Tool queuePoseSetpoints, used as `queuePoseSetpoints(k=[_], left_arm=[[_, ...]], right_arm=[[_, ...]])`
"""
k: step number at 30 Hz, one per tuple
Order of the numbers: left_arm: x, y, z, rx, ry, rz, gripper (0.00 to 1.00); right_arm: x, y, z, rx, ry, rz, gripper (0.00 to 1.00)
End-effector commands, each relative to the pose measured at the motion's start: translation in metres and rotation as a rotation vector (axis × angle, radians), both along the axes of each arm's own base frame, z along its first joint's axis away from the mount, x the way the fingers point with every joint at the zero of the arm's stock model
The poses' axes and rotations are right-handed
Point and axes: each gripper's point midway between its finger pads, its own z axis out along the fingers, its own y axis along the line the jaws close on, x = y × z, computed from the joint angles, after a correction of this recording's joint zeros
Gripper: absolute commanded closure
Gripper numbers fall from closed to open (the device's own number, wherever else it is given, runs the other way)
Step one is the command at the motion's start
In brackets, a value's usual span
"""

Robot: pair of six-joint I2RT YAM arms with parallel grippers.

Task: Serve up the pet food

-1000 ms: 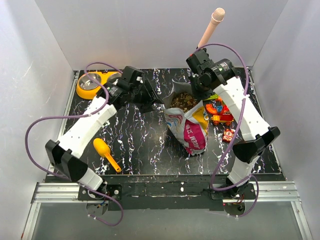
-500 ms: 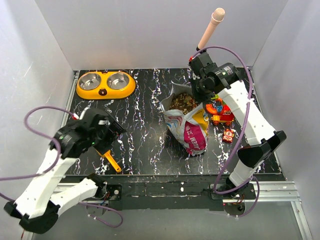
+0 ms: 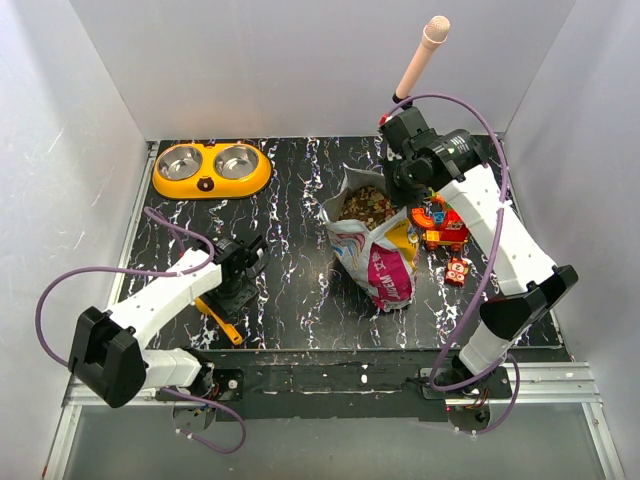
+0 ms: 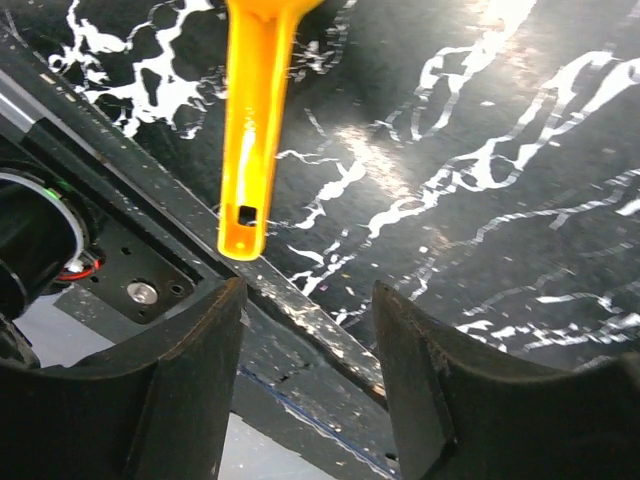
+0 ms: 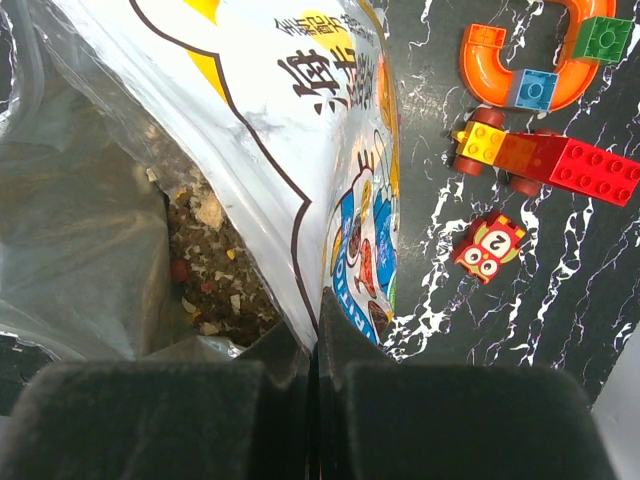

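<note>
The pet food (image 3: 366,203) fills an open printed bag (image 3: 385,262) standing mid-table; it also shows as brown pellets in the right wrist view (image 5: 205,270). My right gripper (image 3: 400,186) is shut on the bag's rim (image 5: 318,300) at its far right edge. My left gripper (image 3: 238,283) is open and empty, low over the near left of the table, above an orange scoop (image 3: 216,312). The scoop's handle (image 4: 250,130) lies just beyond the open fingers (image 4: 190,380). A yellow double bowl (image 3: 211,168) sits at the far left.
Colourful toy bricks (image 3: 442,228) and an owl brick (image 5: 487,247) lie right of the bag. A pink-tipped stick (image 3: 423,55) stands up behind the right arm. The table's front edge and metal rail (image 4: 300,320) run under the left gripper.
My left arm has swung from the far side near the bag down to the near left, over the scoop. The right arm has stayed holding the bag.
</note>
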Motion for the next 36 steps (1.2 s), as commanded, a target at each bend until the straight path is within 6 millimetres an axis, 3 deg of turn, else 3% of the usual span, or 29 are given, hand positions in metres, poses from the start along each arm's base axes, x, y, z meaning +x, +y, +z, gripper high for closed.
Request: queuePoseSetpoints(k=[1,4,9,24,36], left_arm=[[-0.035,0.028,-0.008,0.081,0.101,0.049,0.51],[-0.038,0.027,-0.019,0.054,0.098,0.039,0.57],[-0.035,0.029,-0.035,0.054,0.102,0.027,0.57],[-0.010,0.026,-0.048,0.051,0.071,-0.029,0.60],[-0.014,0.029,-0.072,0.038,0.100,0.002,0.70]], right_arm=[[-0.005,0.001,0.053,0.141,-0.179,0.005,0.99],[-0.007,0.000,0.049,0.138,-0.168,0.005,0.99],[-0.010,-0.002,0.047,0.141,-0.168,-0.001,0.99],[-0.015,-0.002,0.044,0.139,-0.147,0.011,0.99],[-0.016,-0.003,0.045,0.138,-0.149,0.013,0.99]])
